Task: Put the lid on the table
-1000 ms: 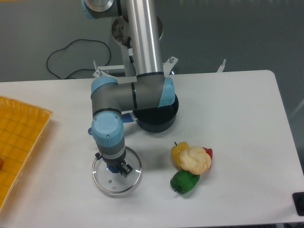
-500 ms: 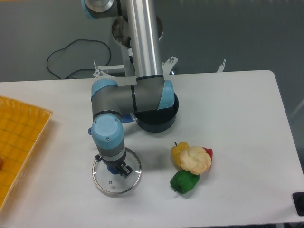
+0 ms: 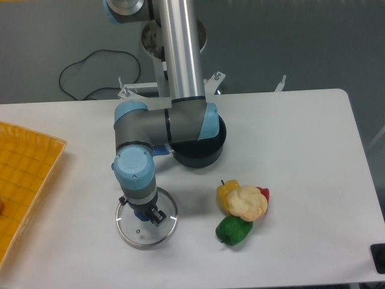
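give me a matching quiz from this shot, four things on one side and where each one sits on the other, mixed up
Things:
1. lid
2. pot
3. yellow tray
4. green pepper

Places:
A. at the left edge of the table
B. front of the pile of vegetables, right of the lid
C. under the gripper, near the front of the table
D. behind the arm's elbow, mostly hidden by it

Pairs: 1-C, 2-D, 3-A, 4-B
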{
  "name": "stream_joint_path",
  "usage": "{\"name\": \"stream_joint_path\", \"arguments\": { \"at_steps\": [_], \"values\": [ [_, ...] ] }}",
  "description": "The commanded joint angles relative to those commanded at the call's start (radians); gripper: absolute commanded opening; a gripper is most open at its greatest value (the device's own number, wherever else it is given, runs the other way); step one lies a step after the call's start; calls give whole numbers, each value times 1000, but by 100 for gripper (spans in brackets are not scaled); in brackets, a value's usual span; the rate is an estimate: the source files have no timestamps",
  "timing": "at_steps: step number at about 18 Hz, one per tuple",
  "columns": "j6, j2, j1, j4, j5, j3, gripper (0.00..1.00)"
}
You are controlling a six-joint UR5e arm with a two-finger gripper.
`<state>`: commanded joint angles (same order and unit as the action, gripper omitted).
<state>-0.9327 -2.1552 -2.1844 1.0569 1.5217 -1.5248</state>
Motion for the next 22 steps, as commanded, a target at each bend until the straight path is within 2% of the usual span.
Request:
{"name": "stream_joint_path", "arguments": {
  "at_steps": [17,20,22],
  "values": [
    [0,-6,6,-2,14,0,45],
    [0,-6,8,-2,14,0,52],
    [0,-6,6,-2,14,0,61]
  ]
}}
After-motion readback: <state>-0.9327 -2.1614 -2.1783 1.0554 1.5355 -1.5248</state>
